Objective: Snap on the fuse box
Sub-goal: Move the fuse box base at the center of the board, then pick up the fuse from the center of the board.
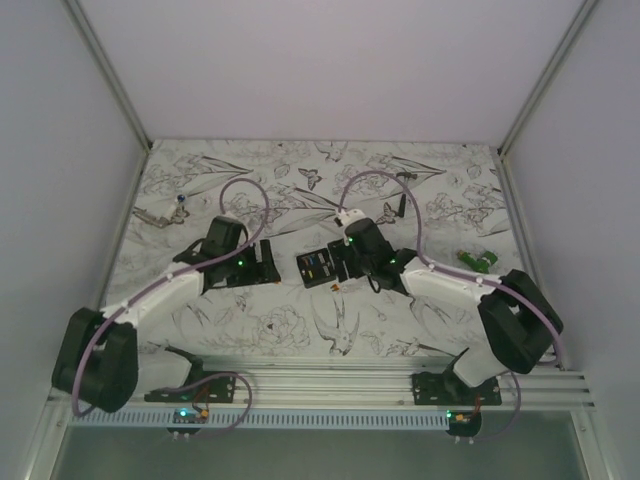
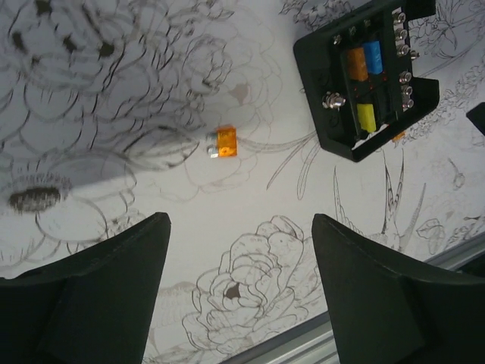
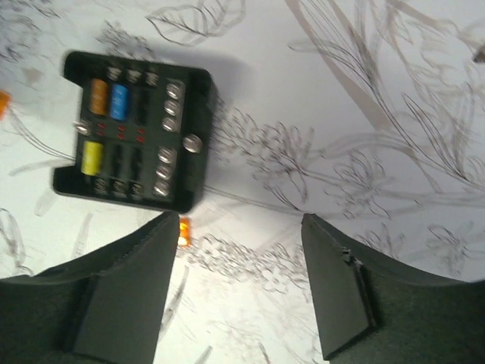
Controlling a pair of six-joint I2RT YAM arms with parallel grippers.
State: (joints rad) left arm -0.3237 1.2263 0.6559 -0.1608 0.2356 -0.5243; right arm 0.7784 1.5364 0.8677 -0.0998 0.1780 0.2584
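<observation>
Top external view has the fuse box (image 1: 318,267) lying flat on the flower-printed tabletop (image 1: 300,170), roughly midway between the two arms. The left gripper (image 1: 272,262) is near its left side but apart from it, and the right gripper (image 1: 343,264) is just beside its right side. A green object (image 1: 478,260) lies well off to the right, and a small tool (image 1: 165,213) well off to the far left. Left wrist view shows that gripper's jaws spread wide with only bare printed cloth between them. A loose orange fuse (image 2: 225,142) lies ahead of them, and the black box sits farther off at the upper right. Right wrist view shows the box face up, carrying an orange, a blue and a yellow fuse beside a row of screw terminals. This gripper is also spread open and holds nothing, with the box ahead and off toward one finger (image 3: 129,296). A small orange piece (image 3: 183,231) lies just beside that fingertip; whether it touches I cannot tell.
</observation>
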